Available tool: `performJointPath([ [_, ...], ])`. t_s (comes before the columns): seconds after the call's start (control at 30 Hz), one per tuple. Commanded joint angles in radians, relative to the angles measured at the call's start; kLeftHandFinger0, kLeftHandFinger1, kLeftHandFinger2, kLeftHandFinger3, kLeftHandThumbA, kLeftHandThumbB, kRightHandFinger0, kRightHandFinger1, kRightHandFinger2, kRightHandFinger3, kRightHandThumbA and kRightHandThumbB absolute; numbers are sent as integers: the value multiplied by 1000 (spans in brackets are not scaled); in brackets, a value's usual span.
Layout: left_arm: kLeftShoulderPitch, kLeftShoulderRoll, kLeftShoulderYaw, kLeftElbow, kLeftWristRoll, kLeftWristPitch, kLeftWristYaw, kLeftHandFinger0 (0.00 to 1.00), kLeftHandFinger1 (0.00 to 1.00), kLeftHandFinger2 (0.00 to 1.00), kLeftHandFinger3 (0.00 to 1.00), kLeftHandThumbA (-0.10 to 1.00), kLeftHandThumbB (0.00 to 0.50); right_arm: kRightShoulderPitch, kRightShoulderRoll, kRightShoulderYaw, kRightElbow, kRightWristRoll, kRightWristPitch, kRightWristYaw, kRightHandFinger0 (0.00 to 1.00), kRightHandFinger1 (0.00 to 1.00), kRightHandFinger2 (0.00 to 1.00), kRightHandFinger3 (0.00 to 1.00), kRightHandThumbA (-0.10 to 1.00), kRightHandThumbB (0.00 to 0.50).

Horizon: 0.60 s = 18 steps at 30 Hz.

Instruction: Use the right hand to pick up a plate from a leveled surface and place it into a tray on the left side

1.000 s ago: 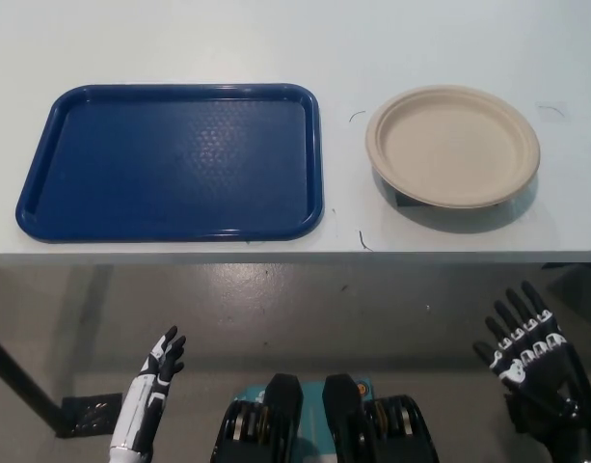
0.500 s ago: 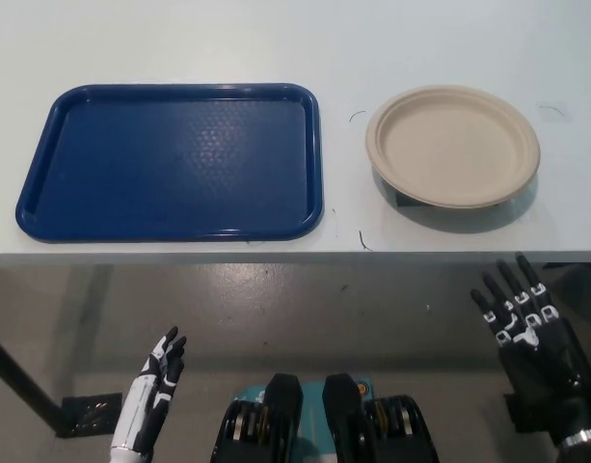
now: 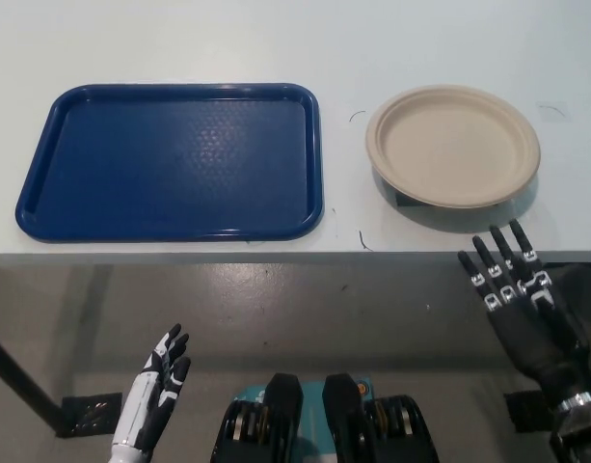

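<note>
While the white left hand (image 3: 156, 391) is resting low at the lower left, below the table edge, with its fingers apart and holding nothing, the black right hand (image 3: 522, 301) is hovering at the right, its fingers spread wide and empty, their tips reaching up over the table's (image 3: 276, 39) front edge. That hand is sitting just below and slightly right of the plate (image 3: 453, 145), not touching it. The beige plate is lying upright on the white table's right side, raised a little off the surface on something dark that is showing beneath its lower left rim; what that support is cannot be told. A shadow is falling under the plate toward the table edge. To the left of the plate, apart from it, the blue tray (image 3: 170, 162) is lying flat with nothing inside it.
</note>
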Motion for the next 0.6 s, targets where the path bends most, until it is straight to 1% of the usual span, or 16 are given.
performJointPath([
  [0.0, -29, 22, -15, -23, 26, -76, 27, 1000, 1000, 1000, 1000, 937, 163, -63, 29, -41, 24, 146, 85, 35, 1000, 1000, 1000, 1000, 1000, 382],
  [0.27, -30, 26, -21, -22, 21, -76, 31, 1000, 1000, 1000, 1000, 932, 176, -90, 50, -72, 82, 118, 101, 47, 1000, 1000, 1000, 1000, 1000, 373],
  [0.57, -42, 26, -23, -21, 15, -76, 35, 1000, 1000, 1000, 1000, 928, 186, -114, 46, -86, 162, 76, 103, 87, 1000, 1000, 1000, 1000, 1000, 368],
])
